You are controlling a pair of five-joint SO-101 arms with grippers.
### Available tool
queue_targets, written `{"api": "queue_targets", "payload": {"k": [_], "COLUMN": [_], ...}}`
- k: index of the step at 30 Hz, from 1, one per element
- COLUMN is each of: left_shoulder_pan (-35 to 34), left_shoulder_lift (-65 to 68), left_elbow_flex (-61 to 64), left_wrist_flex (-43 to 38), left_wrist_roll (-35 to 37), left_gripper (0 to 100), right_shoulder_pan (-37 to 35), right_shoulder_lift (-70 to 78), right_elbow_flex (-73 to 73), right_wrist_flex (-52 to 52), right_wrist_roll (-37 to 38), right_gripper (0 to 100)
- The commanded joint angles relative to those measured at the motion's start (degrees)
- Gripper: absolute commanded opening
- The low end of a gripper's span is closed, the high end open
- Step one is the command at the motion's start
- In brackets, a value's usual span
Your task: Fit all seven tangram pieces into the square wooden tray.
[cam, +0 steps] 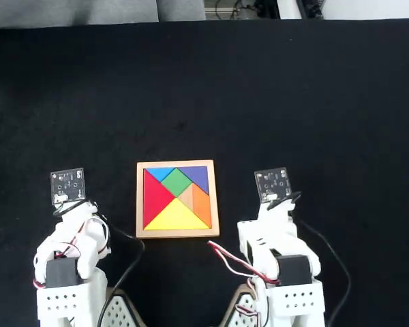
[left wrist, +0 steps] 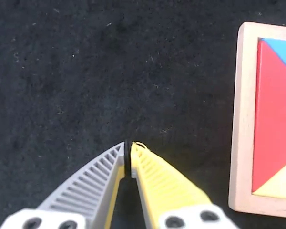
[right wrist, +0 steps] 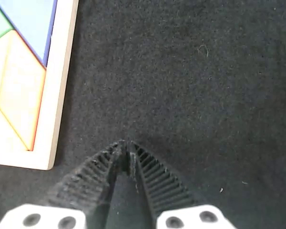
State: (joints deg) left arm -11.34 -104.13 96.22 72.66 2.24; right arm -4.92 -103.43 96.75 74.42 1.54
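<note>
At 8 o'clock from the tray (cam: 140,204), over black cloth (cam: 204,95): left gripper (left wrist: 128,153), fingertips pressed together on nothing.

Mid-cloth, lying flat, sides equal, edges running roughly 12-to-6 and 9-to-3, with 7 seated flush inside: red triangle (cam: 157,197) at 9, light-blue triangle (cam: 160,173) at 11, yellow triangle (cam: 177,218) at 6, green square (cam: 178,182) toward 12, tan triangle (cam: 186,197) near centre, indigo triangle (cam: 199,177) at 1, orange slanted piece (cam: 202,204) at 3.

At 4 o'clock from the tray: right gripper (right wrist: 128,153), closed to a point, empty.
</note>
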Motion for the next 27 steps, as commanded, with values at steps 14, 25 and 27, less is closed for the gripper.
{"api": "queue_targets", "payload": {"k": [14, 25, 27], "left_shoulder_pan": [0.3, 0.3, 0.3], "left_shoulder_lift": [-0.2, -0.2, -0.2], "left_elbow_flex": [1.1, 1.1, 1.1], "left_wrist_flex": [0.4, 0.4, 0.4], "left_wrist_roll": [0.3, 0.3, 0.3], "left_gripper": [3, 3, 3], "right_shoulder_pan": [1.0, 1.0, 1.0], "right_shoulder_lift": [-4.9, -4.9, -4.9], "right_elbow_flex": [-0.1, -0.1, -0.1], "right_wrist_flex": [0.4, 0.4, 0.4], "right_wrist_roll": [-0.2, -0.2, -0.2], "right_gripper": [1.2, 1.2, 1.2]}}
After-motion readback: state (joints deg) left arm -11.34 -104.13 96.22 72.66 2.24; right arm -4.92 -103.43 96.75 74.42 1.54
